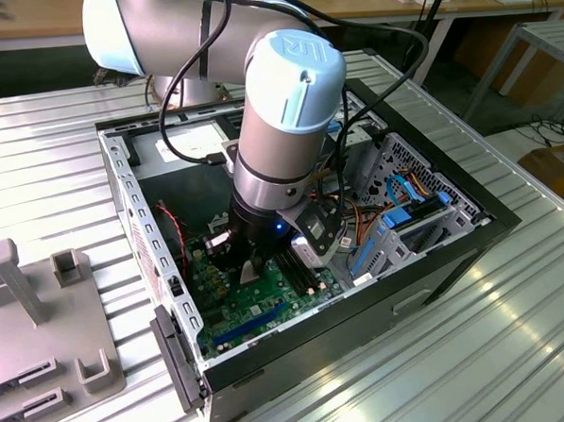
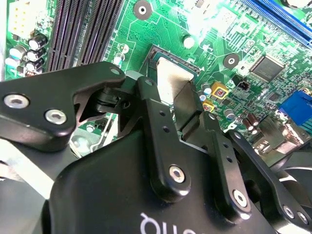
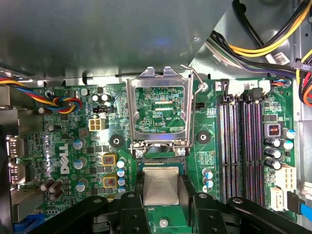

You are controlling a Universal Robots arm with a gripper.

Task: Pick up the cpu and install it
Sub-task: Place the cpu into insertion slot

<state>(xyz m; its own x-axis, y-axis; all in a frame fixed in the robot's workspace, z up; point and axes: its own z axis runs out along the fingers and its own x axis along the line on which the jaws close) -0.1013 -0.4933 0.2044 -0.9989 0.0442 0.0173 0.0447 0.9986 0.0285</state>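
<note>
The cpu [image 3: 161,186] is a pale silvery square, flat between the two dark fingers [image 3: 138,195] of my gripper [image 3: 161,192], which is part open around it. It is right at the socket [image 3: 161,164] on the green motherboard [image 3: 63,146], low and close; whether it touches I cannot tell. The socket's metal hold-down frame [image 3: 158,109] stands flipped open behind it, its lever [image 3: 195,83] raised. In the second wrist view the cpu [image 2: 171,78] shows between the fingers [image 2: 155,109] at the socket rim [image 2: 157,51]. In the exterior view the gripper [image 1: 250,267] reaches down into the open computer case [image 1: 119,172].
Black memory slots [image 3: 243,146] run beside the socket. Bundles of coloured cables [image 3: 63,103] and yellow and black wires [image 3: 263,44] lie near the case walls. A drive cage with blue parts [image 1: 406,223] fills the exterior view's right of the case. Grey fixtures [image 1: 42,318] stand on the ribbed table.
</note>
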